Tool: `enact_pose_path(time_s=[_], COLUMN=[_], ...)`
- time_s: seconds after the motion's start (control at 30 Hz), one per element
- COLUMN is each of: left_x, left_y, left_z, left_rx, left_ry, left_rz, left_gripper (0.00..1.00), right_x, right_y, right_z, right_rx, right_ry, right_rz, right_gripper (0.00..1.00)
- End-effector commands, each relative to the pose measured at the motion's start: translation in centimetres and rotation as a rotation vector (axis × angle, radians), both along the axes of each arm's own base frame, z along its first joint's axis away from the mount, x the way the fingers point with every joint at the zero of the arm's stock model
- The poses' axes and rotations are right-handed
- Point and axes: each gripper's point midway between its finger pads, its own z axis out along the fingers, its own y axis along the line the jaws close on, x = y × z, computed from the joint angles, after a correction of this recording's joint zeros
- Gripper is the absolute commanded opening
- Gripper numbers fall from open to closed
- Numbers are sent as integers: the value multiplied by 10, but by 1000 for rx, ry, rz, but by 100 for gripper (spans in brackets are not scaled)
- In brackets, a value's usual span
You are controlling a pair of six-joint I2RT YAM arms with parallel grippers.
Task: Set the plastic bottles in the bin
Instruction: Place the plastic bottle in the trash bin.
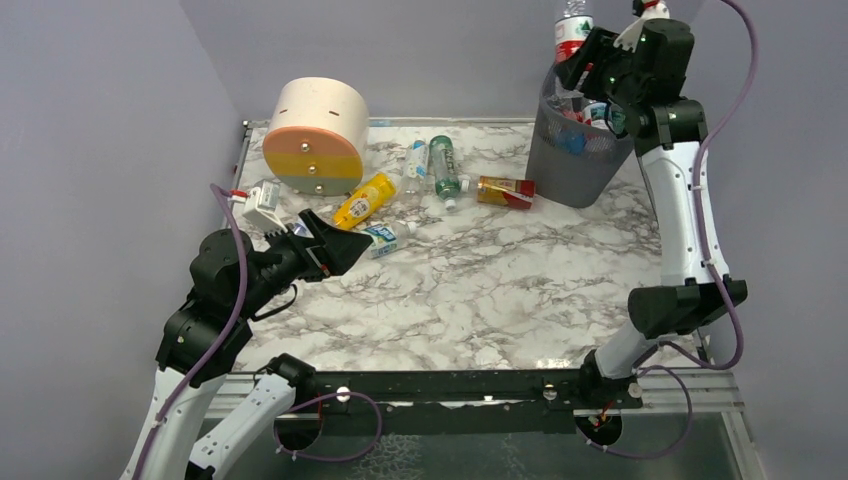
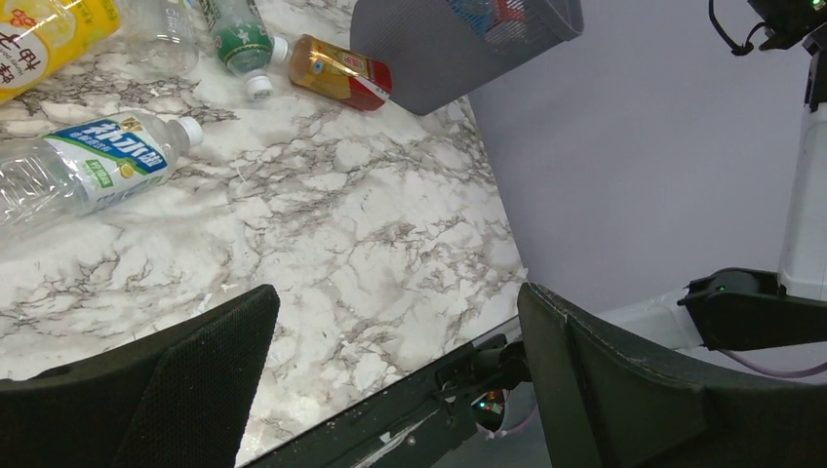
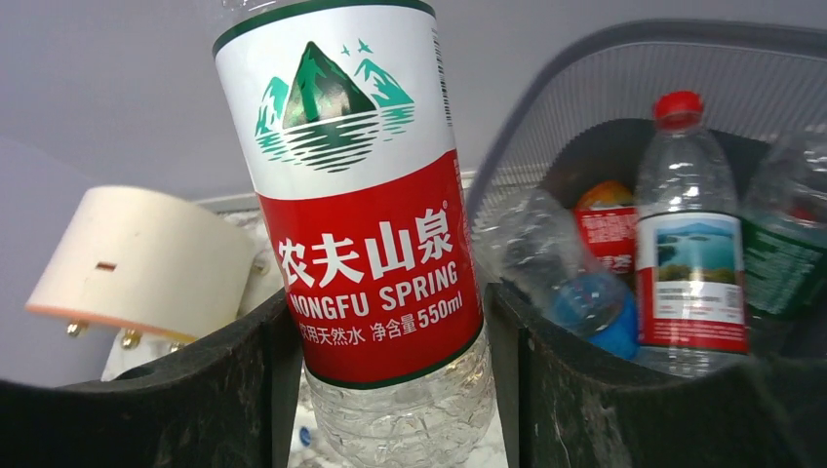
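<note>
- Right claw clamped a red-labelled bottle over the bin at one o'clock, with several already inside.
- Left claw gaped empty; five bottles lay on the surface near eleven o'clock.

White tabletop veined in grey marble, dark grey mesh bin, clear bottle — red-and-white label with a green mountain print, drawer unit banded beige, orange, yellow, yellow bottle, green bottle, lilac-grey walls
</note>
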Motion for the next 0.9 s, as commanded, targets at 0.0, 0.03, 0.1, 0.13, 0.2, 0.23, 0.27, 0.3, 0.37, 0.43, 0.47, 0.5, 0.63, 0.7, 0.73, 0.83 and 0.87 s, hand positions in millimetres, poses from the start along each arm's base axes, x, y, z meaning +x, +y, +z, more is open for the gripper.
enact_pose_path(time_s=[0.0,0.03,0.1,0.13,0.2,0.23,0.27,0.3,0.37,0.43,0.47,0.5,0.63,0.7,0.73,0.83,0.87], left_x=[3,3,2,3,3,4,5,5,7,8,8,9,10,10,10,12,13], left_y=[-1,-1,-1,-1,-1,-1,-1,-2,-2,-2,-2,-2,-3,-3,-2,-3,-4], left_z=[6,6,6,5,5,3,4,3,4,3,3,3,1,0,0,-4,-5], left_rx=[4,5,8,10,12,14,15,17,22,26,27,28,31,33,34,36,37], left_ry=[-39,-40,-41,-39,-39,-35,-35,-34,-34,-32,-31,-30,-27,-25,-24,-12,-10], left_rz=[-7,-8,-9,-10,-9,-9,-9,-10,-10,-9,-9,-9,-9,-9,-7,-6,-6], left_gripper=[99,99,99,99,99,99,99,99,99,99,99,99,99,99,99,99,99], right_x=[18,22,30,34,42,45,49,52,58,64,68,70,75,72,70,64,62], right_y=[-32,-43,-63,-72,-86,-91,-96,-98,-103,-107,-109,-111,-120,-125,-127,-134,-136], right_z=[0,-4,-11,-16,-25,-28,-33,-36,-45,-53,-59,-63,-74,-72,-72,-72,-71], right_rx=[107,124,159,173,200,210,219,226,231,238,241,243,247,238,233,219,216], right_ry=[16,24,42,53,70,78,90,96,116,134,149,159,201,202,202,212,213], right_rz=[4,-5,-24,-34,-47,-51,-54,-53,-59,-59,-63,-64,-89,-114,-125,-171,-183], right_gripper=[63,63,63,63,63,63,63,64,65,65,66,69,86,91,92,93,93])
